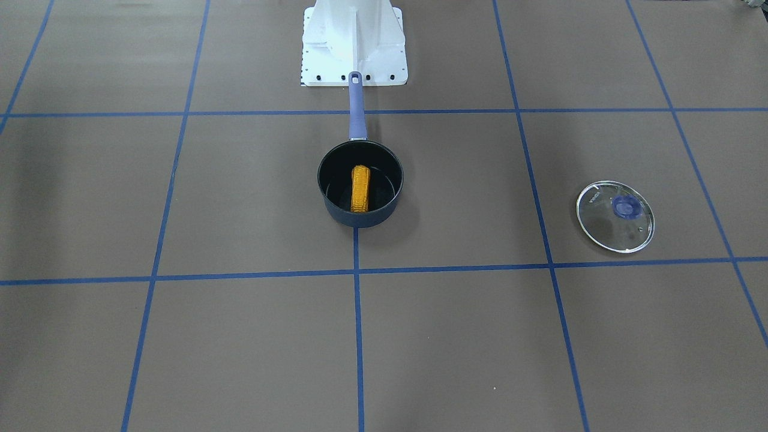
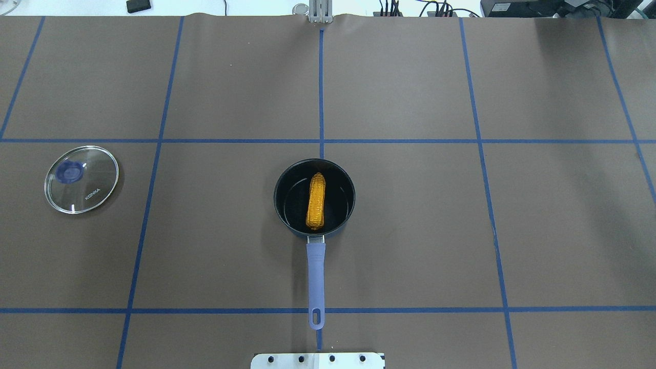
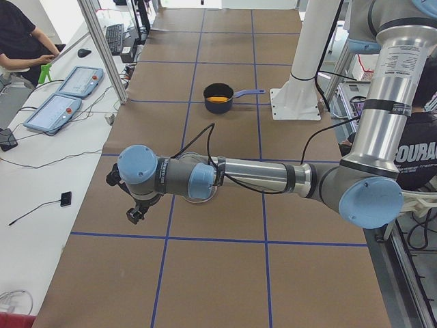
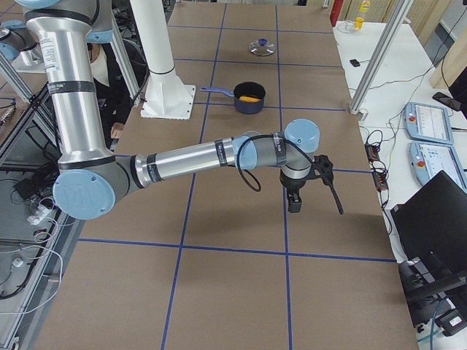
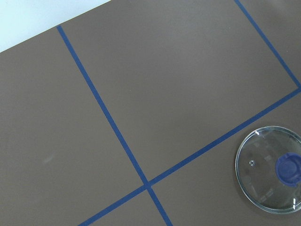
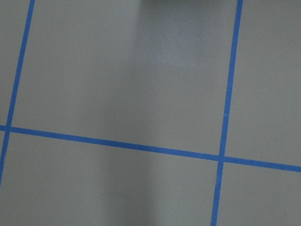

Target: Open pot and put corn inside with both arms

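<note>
Orange-yellow toy corn cob (image 2: 316, 201) inside lidless navy saucepan (image 2: 291, 201), frame centre: task looks finished, nothing left. Left gripper (image 3: 134, 213), right gripper (image 4: 294, 202): wide open.

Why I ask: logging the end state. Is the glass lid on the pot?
No, the glass lid lies flat on the table, far to one side of the open pot, which holds the corn.
</note>
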Controlling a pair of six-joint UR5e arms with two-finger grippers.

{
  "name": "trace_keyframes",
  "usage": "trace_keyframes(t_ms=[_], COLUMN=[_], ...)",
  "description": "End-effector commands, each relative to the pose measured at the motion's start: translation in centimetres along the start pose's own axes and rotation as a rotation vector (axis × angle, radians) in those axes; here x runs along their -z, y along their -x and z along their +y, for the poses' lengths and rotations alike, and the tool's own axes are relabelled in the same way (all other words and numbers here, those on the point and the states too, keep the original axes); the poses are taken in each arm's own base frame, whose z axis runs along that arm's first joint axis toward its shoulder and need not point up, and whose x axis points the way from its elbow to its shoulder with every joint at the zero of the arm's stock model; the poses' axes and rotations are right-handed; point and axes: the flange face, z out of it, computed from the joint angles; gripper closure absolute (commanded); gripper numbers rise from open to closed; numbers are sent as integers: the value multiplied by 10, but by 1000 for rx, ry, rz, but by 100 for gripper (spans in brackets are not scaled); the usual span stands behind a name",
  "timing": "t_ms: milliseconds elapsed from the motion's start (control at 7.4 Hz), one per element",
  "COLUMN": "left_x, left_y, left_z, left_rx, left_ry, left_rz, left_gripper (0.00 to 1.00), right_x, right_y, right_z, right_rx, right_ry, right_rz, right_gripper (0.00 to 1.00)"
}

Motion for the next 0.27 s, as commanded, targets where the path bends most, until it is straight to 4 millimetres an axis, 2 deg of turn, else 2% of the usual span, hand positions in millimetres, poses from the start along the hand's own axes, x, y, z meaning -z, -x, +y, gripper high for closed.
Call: trace_keyframes(t_ms=[0, 135], left_x=[1, 0], left_y=[-1, -1], left_z=[-1, -2], left_rx=[-2, -2], left_ry=[-2, 0], left_rz=[-1, 0], left_gripper=[3, 3], right_x=[0, -2], right_y=[0, -1], right_z=[-1, 0], right_rx=[-1, 0], right_ry=[0, 2], right_rz=[-2, 1], right_gripper=[0, 0])
